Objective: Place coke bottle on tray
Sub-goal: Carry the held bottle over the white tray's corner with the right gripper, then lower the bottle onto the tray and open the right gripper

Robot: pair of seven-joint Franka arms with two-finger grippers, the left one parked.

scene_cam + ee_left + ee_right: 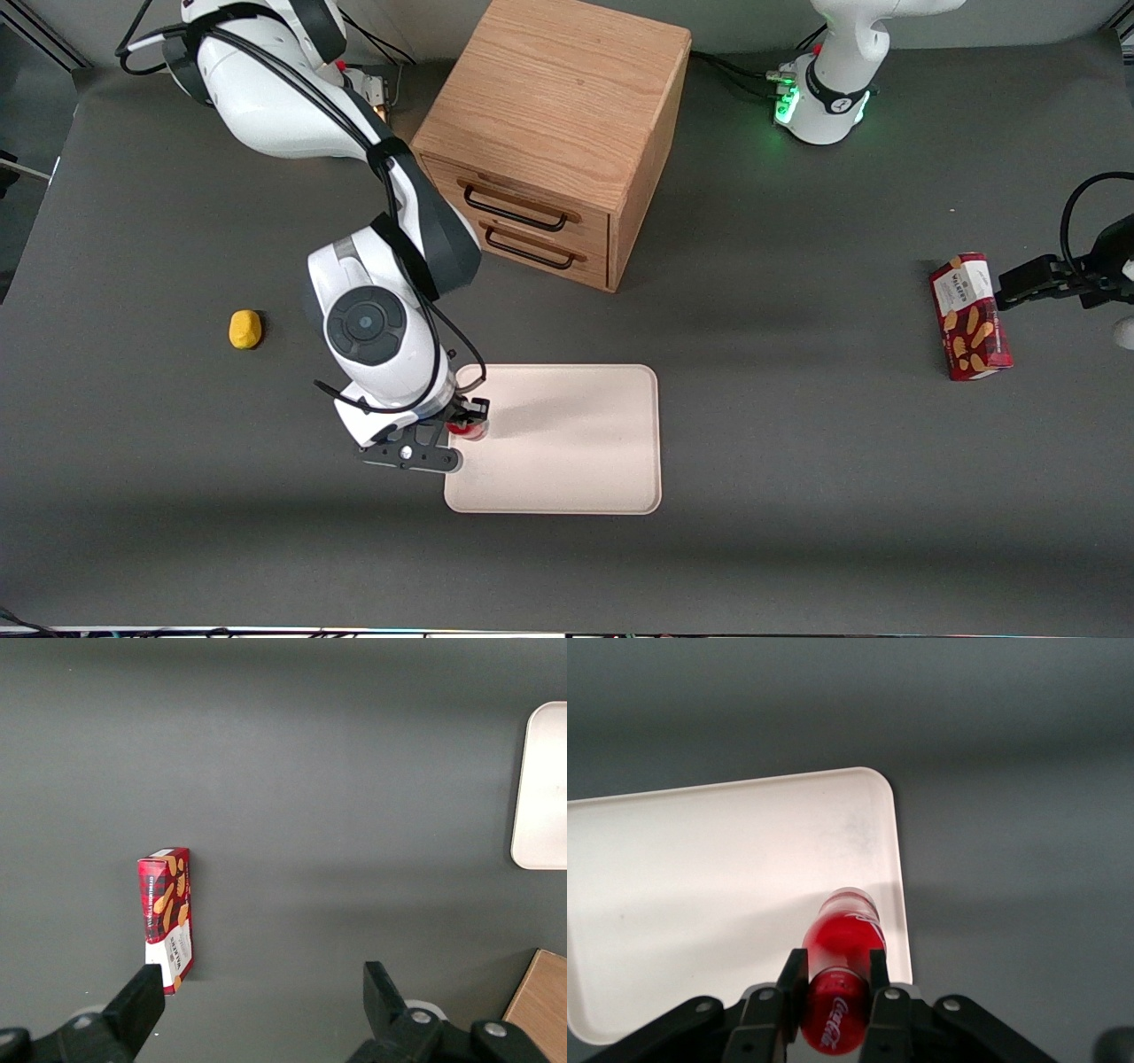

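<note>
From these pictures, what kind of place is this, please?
Probably a robot test bench: a dark grey table with staged props, a wooden drawer cabinet, a tray, a snack box. The gripper holds the coke bottle over the tray's edge.

Glossy red plastic coke bottle [842, 970], white script on its smooth body, clamped between the matt black jaws of the right arm's gripper [837, 979] above the tray edge. Matt cream-pink rectangular tray [576, 443], smooth. Dark grey matt surface [797, 532]. Grained wooden drawer cabinet [554, 133]; printed red cardboard snack box [970, 316].
</note>
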